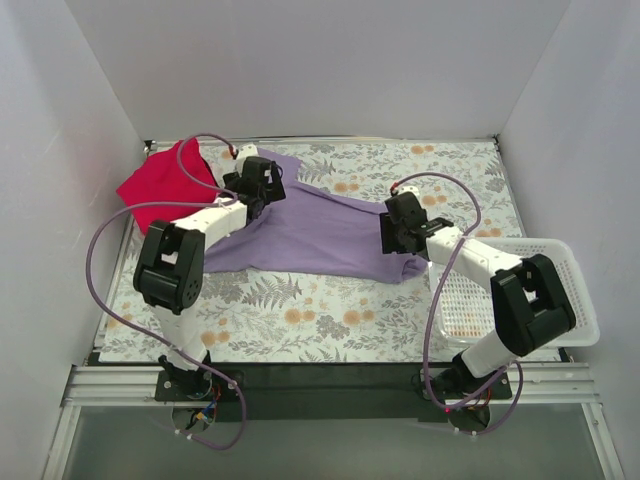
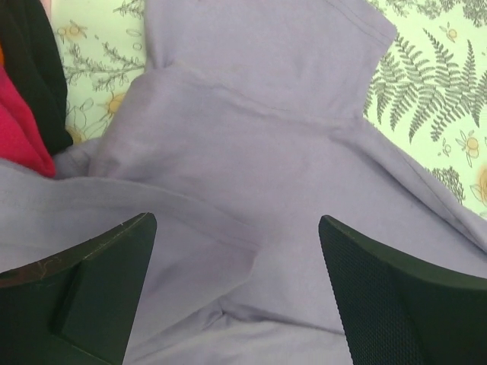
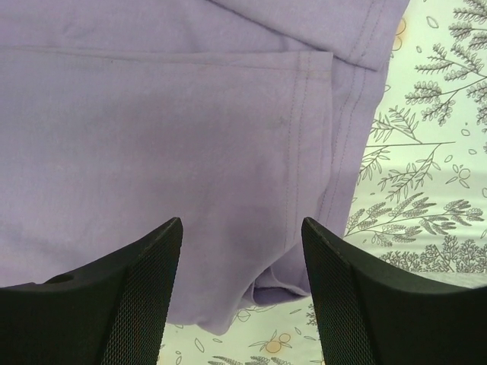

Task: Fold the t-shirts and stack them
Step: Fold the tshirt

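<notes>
Lavender shirt (image 1: 320, 235) lies diagonally — long axis far-left to near-right — left tool (image 2: 236, 236) and right tool (image 3: 242, 232) spread apart, gripping nothing

The white-and-black left arm (image 1: 205, 218) stretches forward and inward, its black two-finger left gripper (image 1: 262, 186) angled down, jaws spread wide. The right arm (image 1: 478, 262) folds inward, its right gripper (image 1: 399, 233) angled down too, fingers (image 3: 141, 293) parted
</notes>
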